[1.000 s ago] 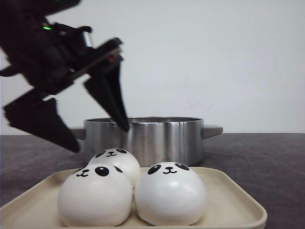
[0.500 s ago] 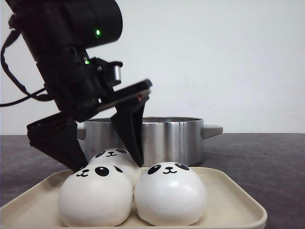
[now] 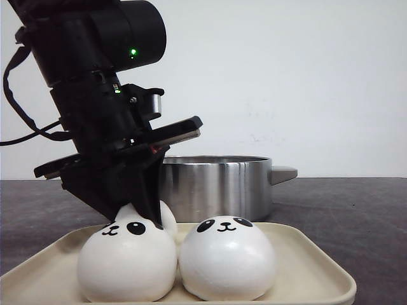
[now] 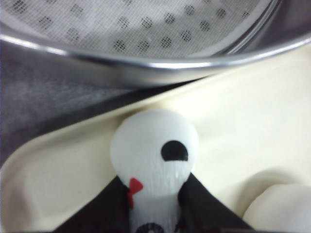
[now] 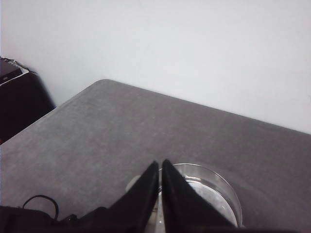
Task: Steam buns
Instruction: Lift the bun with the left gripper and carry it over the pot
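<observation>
Three white panda-face buns show on the cream tray (image 3: 311,267). Two sit at the front: one left (image 3: 127,260), one right (image 3: 227,257). My left gripper (image 3: 137,215) is down on the tray and shut on the rear bun (image 3: 168,219), most of which is hidden behind the fingers. In the left wrist view the gripper (image 4: 154,178) squeezes this bun (image 4: 154,145) into a narrow neck between the black fingers. A fourth bun is not in view. My right gripper (image 5: 161,165) is shut and empty, high above the pot (image 5: 209,194).
A steel pot (image 3: 216,184) with side handles (image 3: 283,173) stands just behind the tray; its perforated steamer plate (image 4: 136,24) shows in the left wrist view. Another bun (image 4: 277,208) lies close beside the held one. A dark cabinet (image 5: 14,97) stands off the table's far corner.
My left gripper came down a little from in front of the pot's left side onto the tray and closed on the rear bun, which is now squeezed and mostly hidden. The two front buns have not moved.
</observation>
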